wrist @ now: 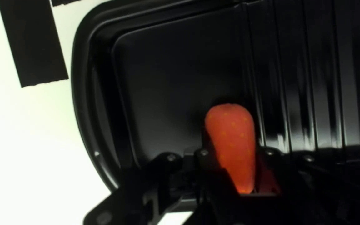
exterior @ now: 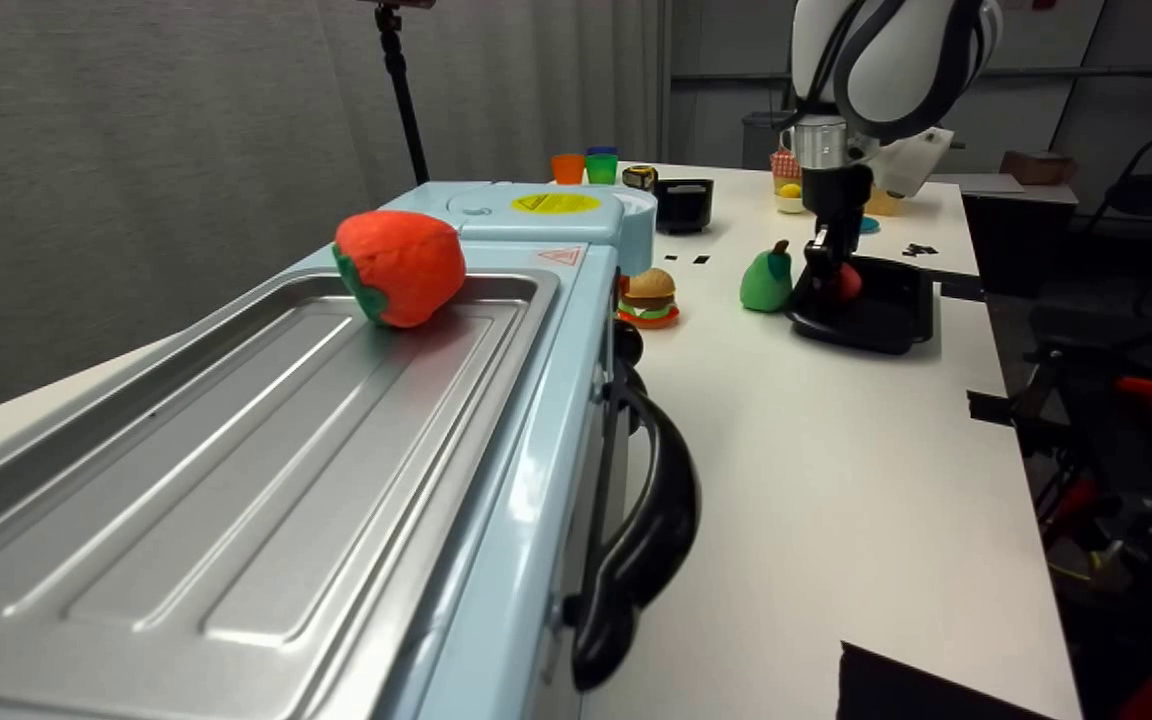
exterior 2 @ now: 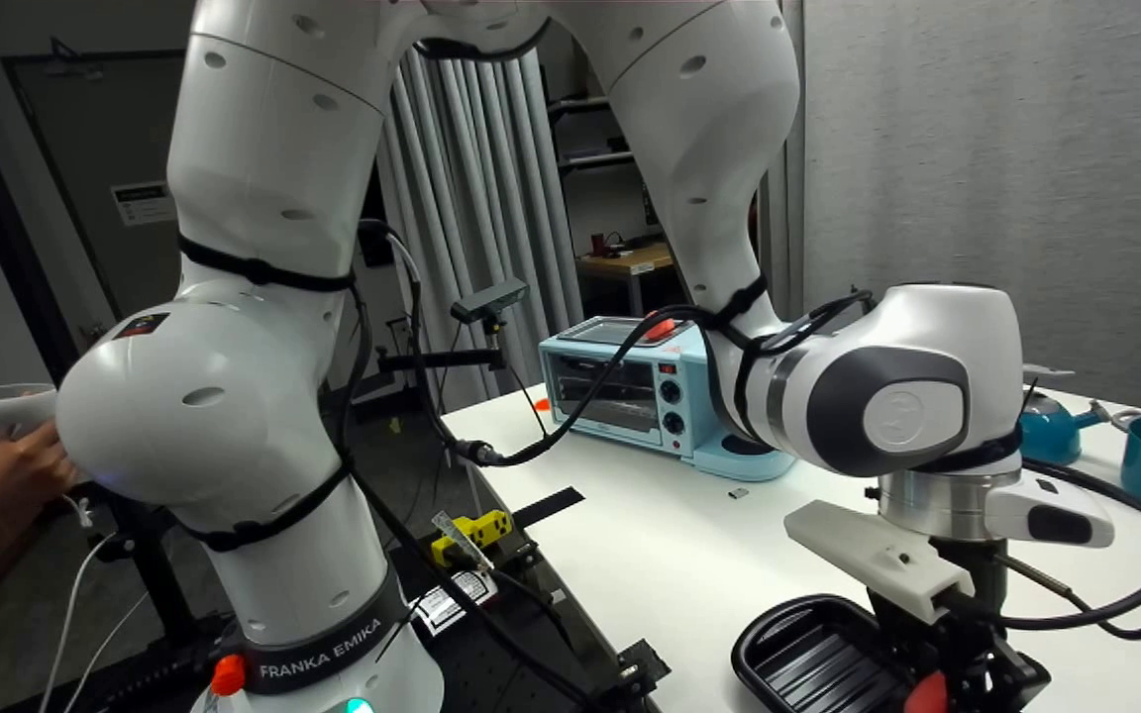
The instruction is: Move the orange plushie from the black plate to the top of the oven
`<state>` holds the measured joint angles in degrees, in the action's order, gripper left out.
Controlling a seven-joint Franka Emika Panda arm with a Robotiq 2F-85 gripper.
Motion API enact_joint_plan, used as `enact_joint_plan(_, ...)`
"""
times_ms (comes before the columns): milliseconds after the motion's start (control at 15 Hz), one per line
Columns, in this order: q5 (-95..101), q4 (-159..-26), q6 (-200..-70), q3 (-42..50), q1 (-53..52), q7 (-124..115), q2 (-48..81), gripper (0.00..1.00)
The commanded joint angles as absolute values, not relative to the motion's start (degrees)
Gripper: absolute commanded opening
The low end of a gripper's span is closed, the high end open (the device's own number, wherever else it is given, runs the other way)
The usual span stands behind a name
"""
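- Here's the pincer (wrist: 236,153), down at the black plate (wrist: 167,78), and the orange plushie (wrist: 231,131) sits inside the rim, right between the fingers (wrist: 211,175)!
- Wrist view: the plushie's rounded end pokes out to twelve o'clock, its six o'clock part dips behind the black fingers. Clenched on it, or merely flanking it? I cannot tell.
- Smooth plate floor spreads to ten o'clock, ribs run off at two, and the raised rim curves by at nine.
- In an exterior view, clocked from the pincer: a green plush (exterior: 766,278) crowds the plate at nine, a toy burger (exterior: 648,298) farther out that way.
- The bench (exterior: 816,480) ends near the plate at three o'clock, while its white surface stretches toward six.
- There's the oven (exterior: 521,520), seven to nine o'clock, well apart from the plushie: black handle (exterior: 678,500) jutting at seven, a second orange-red plush (exterior: 399,268) perched on the far end of the silver top!
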<state>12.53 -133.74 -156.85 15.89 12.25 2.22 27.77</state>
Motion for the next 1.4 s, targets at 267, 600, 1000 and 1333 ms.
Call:
enact_joint_plan(267, 13.8, -134.0, -149.5, 17.0, 9.3, 1.1, 20.9, 0.04)
enact_joint_plan(600, 14.5, -131.7, -144.1, 15.0, 7.6, 1.3, 13.8, 0.04)
enact_joint_plan(1000, 12.6, -126.6, -140.9, 9.8, 6.4, 3.2, 10.0, 0.04)
enact_joint_plan(1333, 12.0, -121.5, -140.7, 5.6, 4.6, 4.1, 9.3, 0.04)
